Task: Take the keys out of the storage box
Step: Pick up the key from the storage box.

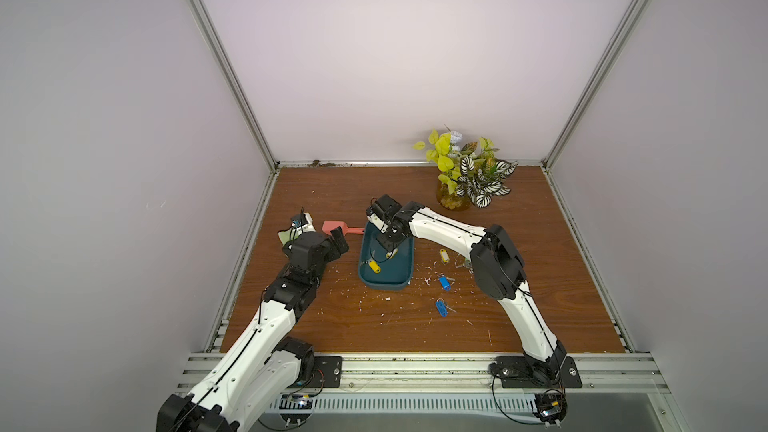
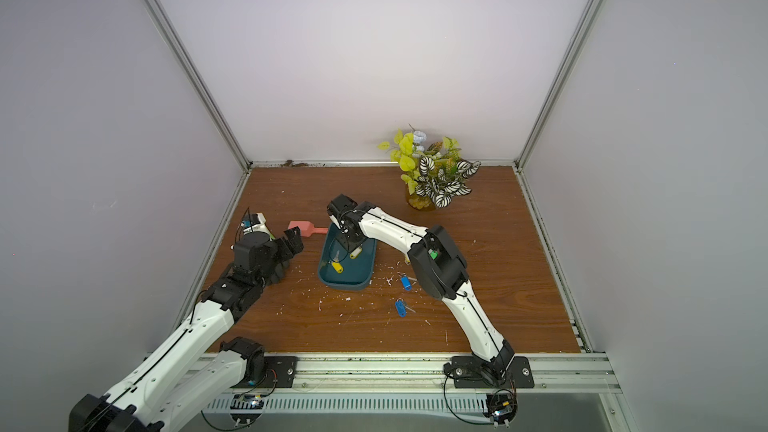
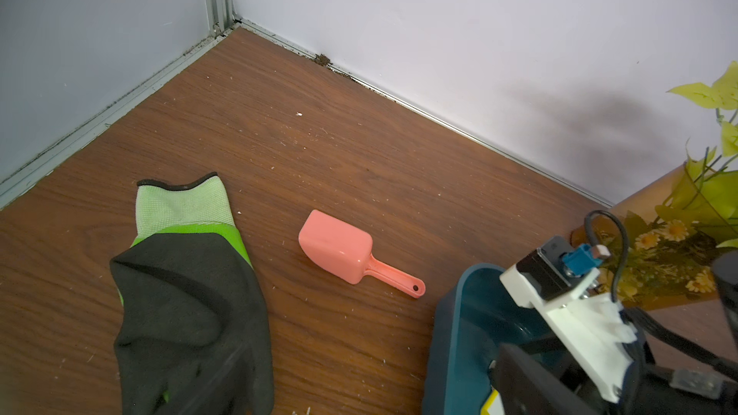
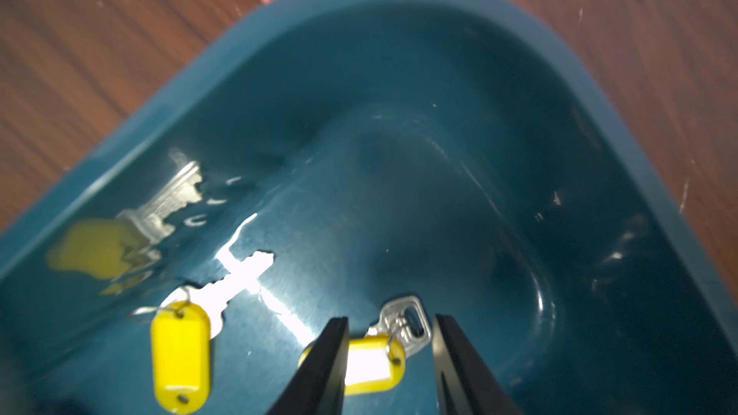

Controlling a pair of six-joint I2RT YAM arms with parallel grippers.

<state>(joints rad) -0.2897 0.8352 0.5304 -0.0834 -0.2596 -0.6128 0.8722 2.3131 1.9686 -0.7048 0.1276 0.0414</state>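
Note:
The dark teal storage box (image 1: 386, 284) sits mid-table, seen in both top views. My right gripper (image 4: 389, 319) reaches down into it. Its jaws stand apart on either side of a yellow-tagged key (image 4: 371, 361): one finger overlaps the tag, and a gap shows beside the other. A second yellow-tagged key (image 4: 180, 353) lies near it on the box floor. Outside the box, to its right, one yellow-tagged key (image 1: 444, 256) and two blue-tagged keys (image 1: 444, 283) (image 1: 441, 307) rest on the wood. My left gripper (image 1: 338, 241) hovers left of the box, open and empty.
A pink scoop (image 3: 339, 247) lies by the box's far left corner. A green and black glove (image 3: 187, 293) lies under the left wrist. A potted plant (image 1: 465, 176) stands at the back right. White crumbs dot the wooden floor.

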